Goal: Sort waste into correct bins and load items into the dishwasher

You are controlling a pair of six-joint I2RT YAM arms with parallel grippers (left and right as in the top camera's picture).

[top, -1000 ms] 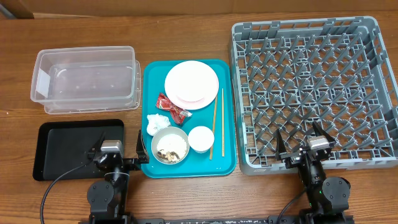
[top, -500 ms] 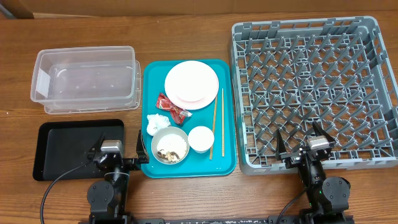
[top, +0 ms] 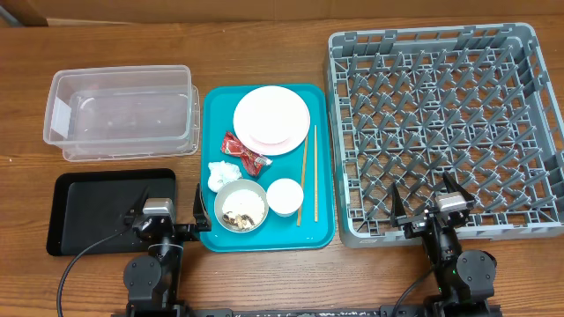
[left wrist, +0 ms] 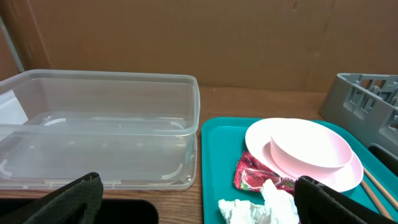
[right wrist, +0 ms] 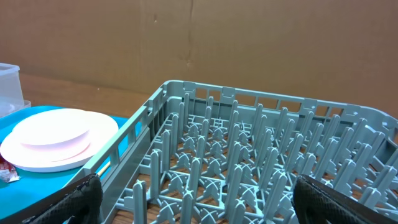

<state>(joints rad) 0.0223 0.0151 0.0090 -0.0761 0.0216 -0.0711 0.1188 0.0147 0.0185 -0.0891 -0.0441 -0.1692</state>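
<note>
On the teal tray [top: 322, 231] lie stacked white and pink plates [top: 271, 119], a red wrapper [top: 244, 151], a crumpled napkin [top: 220, 173], a bowl with food scraps [top: 241, 208], a small white cup [top: 285, 195] and chopsticks [top: 305, 180]. The clear tub [top: 119, 110] and the black tray [top: 97, 211] sit to its left, the grey dish rack [top: 441, 132] to its right. My left gripper [top: 167, 205] stands open at the front, between black tray and teal tray, with the napkin [left wrist: 261, 208] and wrapper [left wrist: 255, 177] just ahead. My right gripper [top: 427, 199] stands open over the rack's near edge [right wrist: 249, 155].
A brown cardboard wall runs along the back of the wooden table. The rack's upright pegs [right wrist: 236, 124] rise in front of the right gripper. The tub's near wall [left wrist: 99, 165] stands ahead of the left gripper.
</note>
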